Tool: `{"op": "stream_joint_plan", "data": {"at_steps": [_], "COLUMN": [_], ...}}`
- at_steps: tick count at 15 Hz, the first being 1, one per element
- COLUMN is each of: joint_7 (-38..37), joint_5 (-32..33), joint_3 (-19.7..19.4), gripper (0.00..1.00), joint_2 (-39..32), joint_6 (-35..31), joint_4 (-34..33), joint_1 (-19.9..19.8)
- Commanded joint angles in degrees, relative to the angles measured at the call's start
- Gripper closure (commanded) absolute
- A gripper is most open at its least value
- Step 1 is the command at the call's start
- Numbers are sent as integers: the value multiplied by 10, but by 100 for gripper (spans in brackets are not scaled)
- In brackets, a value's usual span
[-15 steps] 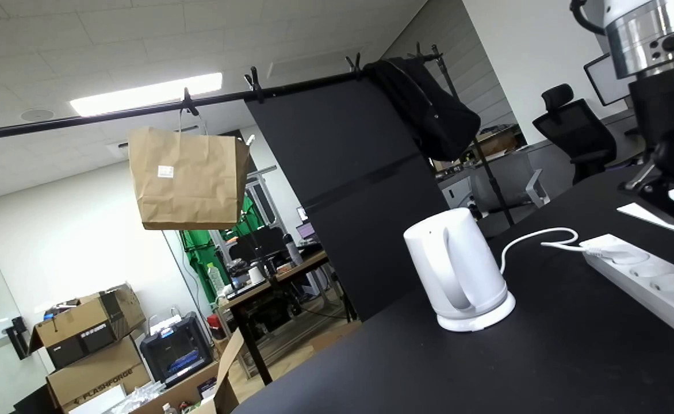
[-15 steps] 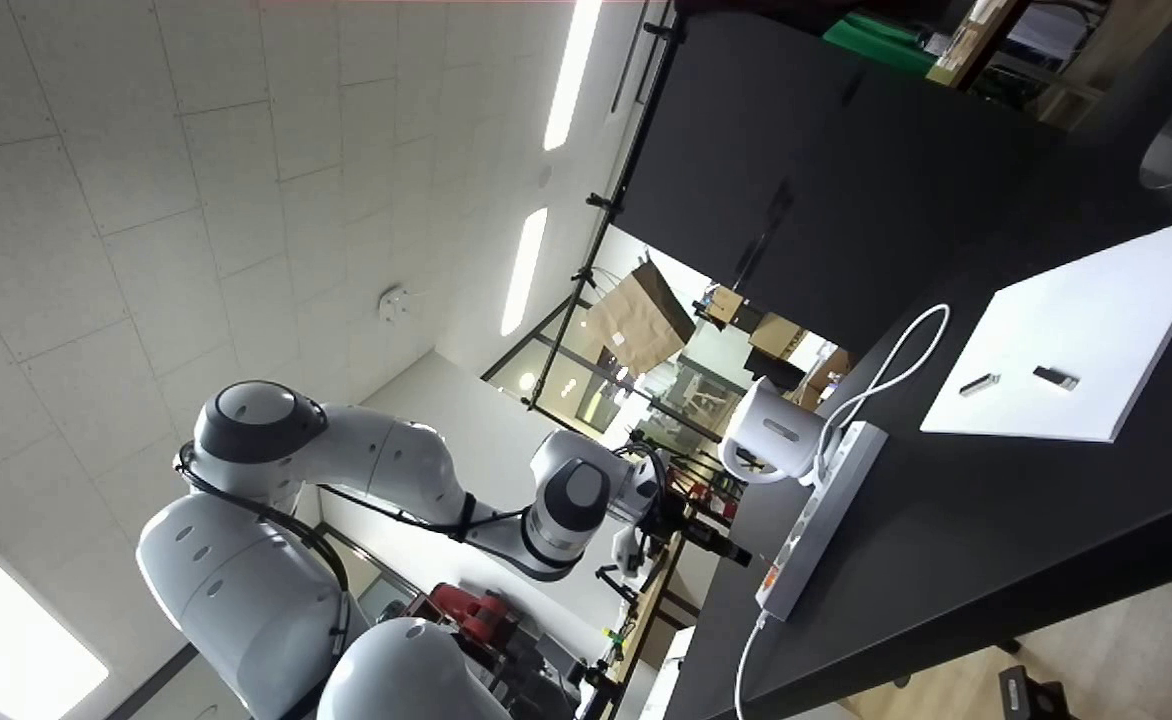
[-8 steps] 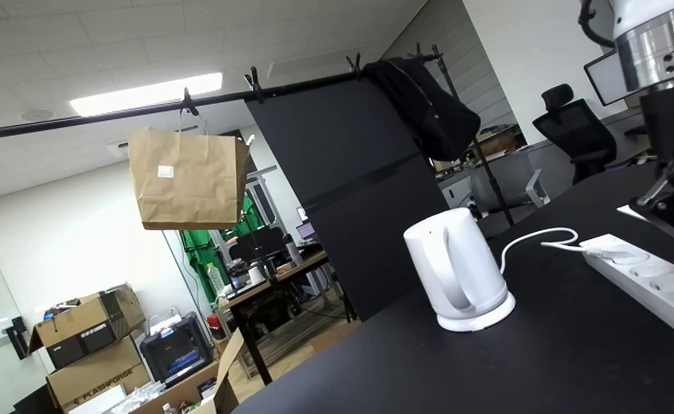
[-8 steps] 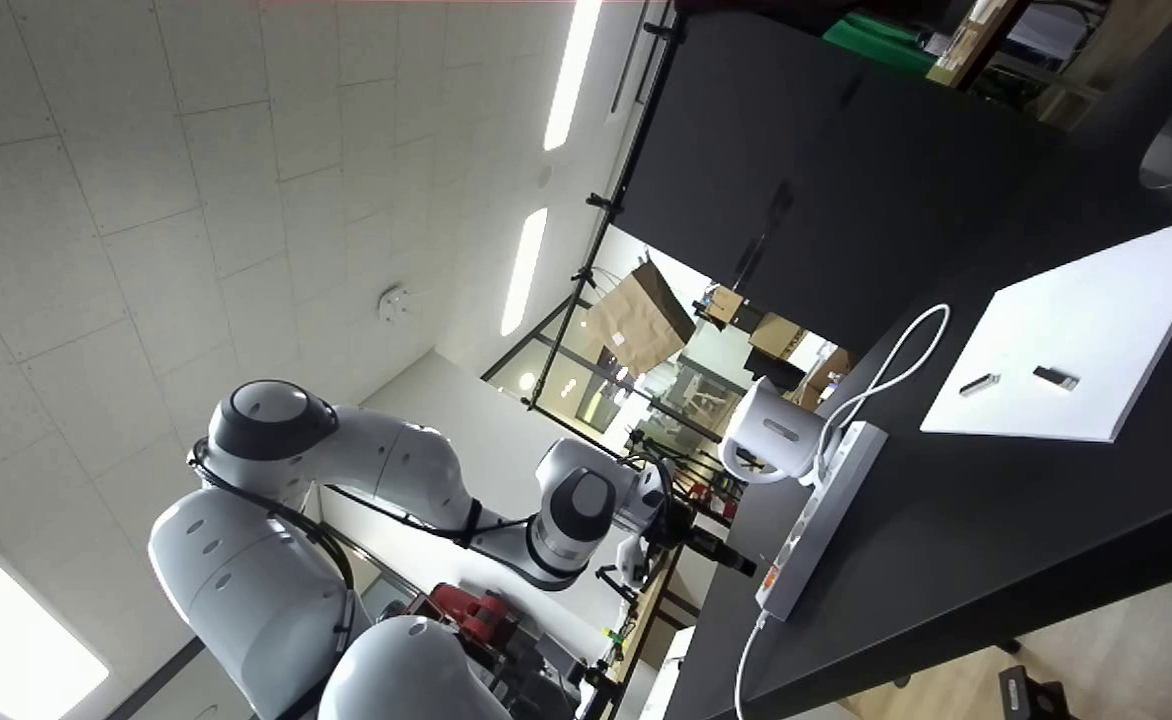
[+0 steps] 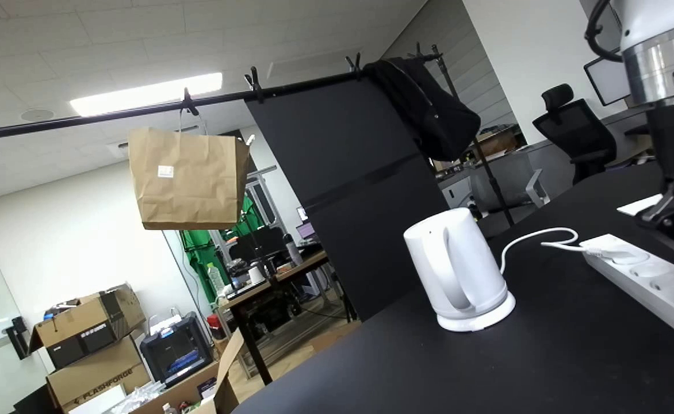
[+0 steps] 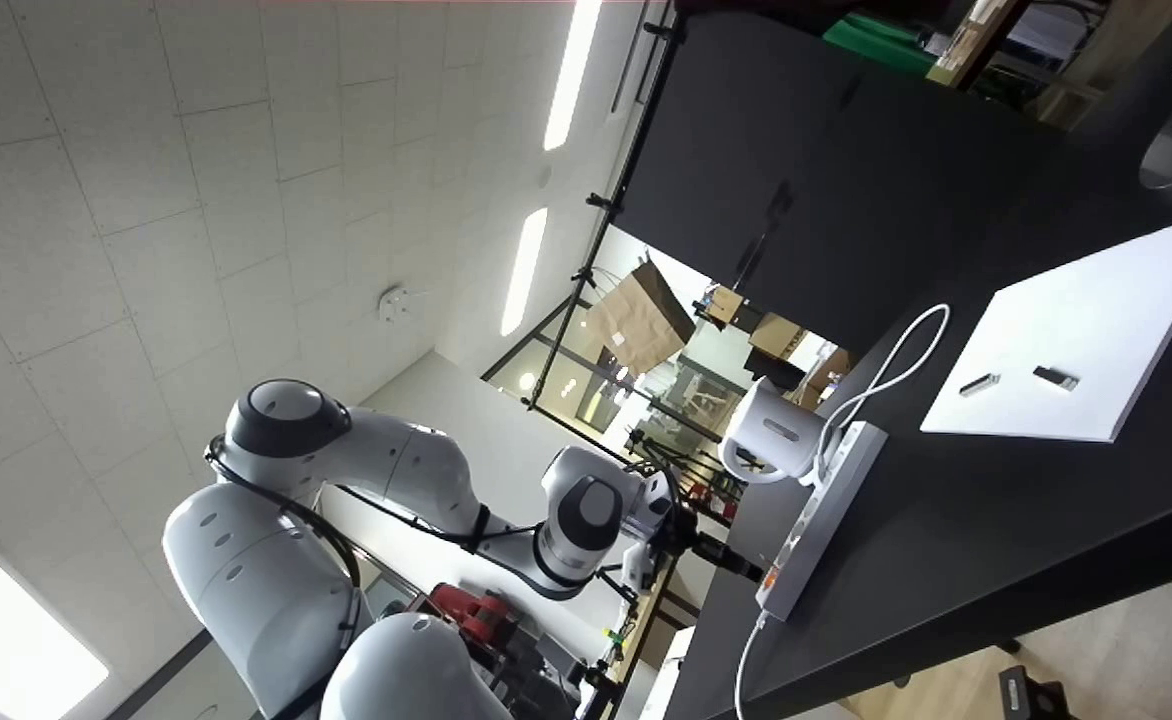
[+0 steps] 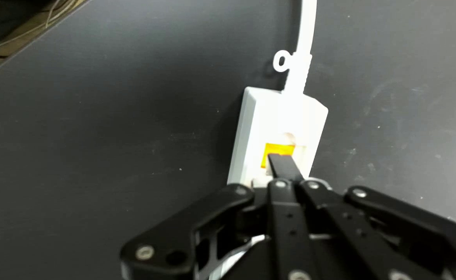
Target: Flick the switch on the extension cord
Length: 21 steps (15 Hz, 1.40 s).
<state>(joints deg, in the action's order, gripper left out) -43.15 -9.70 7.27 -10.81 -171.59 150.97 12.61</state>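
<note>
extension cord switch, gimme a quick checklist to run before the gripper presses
1. Gripper shut: ok, jaws together, nothing between them.
2. Lined up with the orange switch: ok, the tip overlaps its lower edge in the wrist view.
3. Tip touching the switch: cannot tell.
4. Switch on or off: cannot tell.
5. Kettle plug in the extension cord: ok, in the end socket.
6. White kettle standing on its base, apart from the gripper: ok.

Lab/office rm, going by robot arm [image 6: 401,465], 3D printer [image 5: 176,349], FLASHFORGE box [image 5: 98,371], blk chair [image 5: 575,133] & monitor [image 5: 608,79] in bkgd.
</note>
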Motion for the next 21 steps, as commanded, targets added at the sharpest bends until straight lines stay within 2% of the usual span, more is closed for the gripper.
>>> {"op": "stream_joint_plan", "data": {"at_steps": [1,14,21], "joint_7": [-13,-15,-8], "joint_5": [2,3,1], "joint_3": [-21,-71,-80], "gripper": [100,100,100], "joint_2": [-12,-50,-65], "joint_6": [-14,-36,-27], "joint_4": [-5,-26,-44], "joint_1": [23,85,93]}}
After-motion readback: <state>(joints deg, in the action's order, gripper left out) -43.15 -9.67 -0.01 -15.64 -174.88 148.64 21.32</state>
